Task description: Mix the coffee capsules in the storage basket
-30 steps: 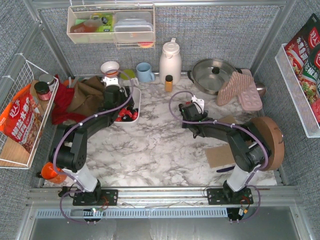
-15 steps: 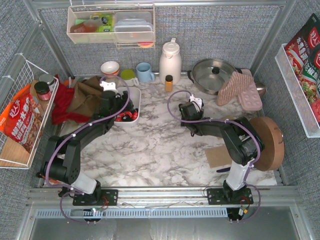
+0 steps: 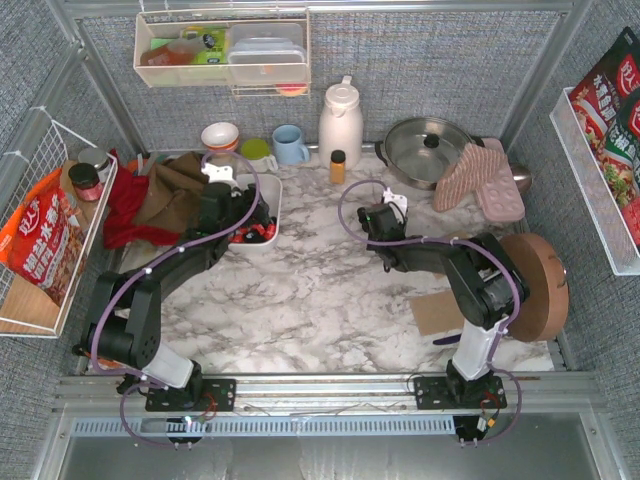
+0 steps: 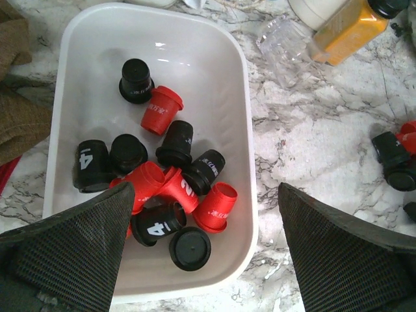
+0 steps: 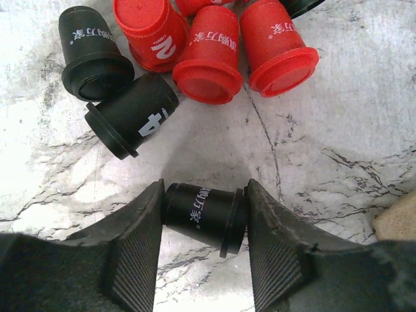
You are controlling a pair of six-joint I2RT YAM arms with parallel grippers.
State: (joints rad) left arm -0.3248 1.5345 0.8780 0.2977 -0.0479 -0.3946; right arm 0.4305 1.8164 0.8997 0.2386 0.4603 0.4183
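The left gripper (image 4: pixel 205 190) hangs with its jaws wide apart and empty above the white basket (image 4: pixel 195 71). The basket sits on the marble table (image 4: pixel 312 143) and holds a jumbled heap of red and black capsules (image 4: pixel 170 195). The right gripper (image 5: pixel 205 195) is low over the table to the right of the basket, its fingers pressed against both sides of a black capsule (image 5: pixel 203 214) lying on its side, near a cluster of loose capsules (image 5: pixel 211 58).

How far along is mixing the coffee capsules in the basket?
Done: red and black capsules mixed in the storage basket. In hand: the right gripper clamps a black capsule on the table; the left gripper hovers open over the basket. Left: several loose capsules near that capsule.
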